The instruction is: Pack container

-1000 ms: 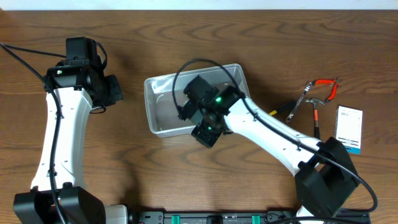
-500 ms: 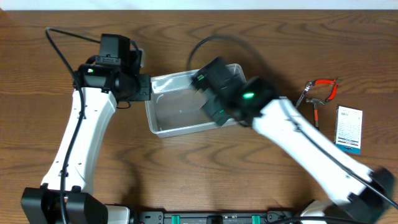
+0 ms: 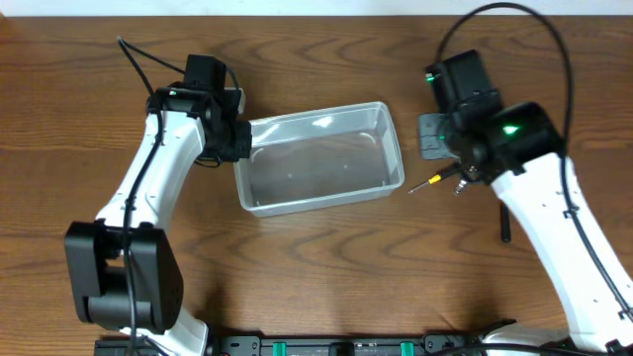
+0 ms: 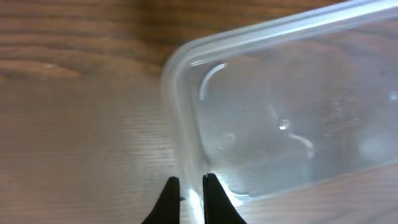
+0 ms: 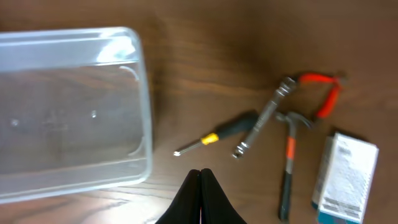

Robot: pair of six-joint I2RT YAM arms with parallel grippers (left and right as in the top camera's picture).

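Note:
The clear plastic container (image 3: 316,158) lies empty in the middle of the table; it also shows in the left wrist view (image 4: 286,106) and the right wrist view (image 5: 68,112). My left gripper (image 3: 240,140) is at its left short end. In the left wrist view the left gripper (image 4: 187,182) has its two fingers closed to a narrow gap with the container's rim below them. My right gripper (image 3: 433,136) is right of the container, above the tools. In its wrist view the right gripper (image 5: 200,173) is shut and empty.
Right of the container lie a black-and-yellow screwdriver (image 5: 217,137), a metal wrench (image 5: 264,121), an orange-necked hammer (image 5: 288,155), red-handled pliers (image 5: 320,93) and a white-and-blue card box (image 5: 345,174). In the overhead view only the screwdriver (image 3: 432,181), the wrench's end and the hammer handle (image 3: 504,225) show beside my right arm.
My right arm has swung from over the container out to the right, above the tools. My left arm has come in to the container's left rim.

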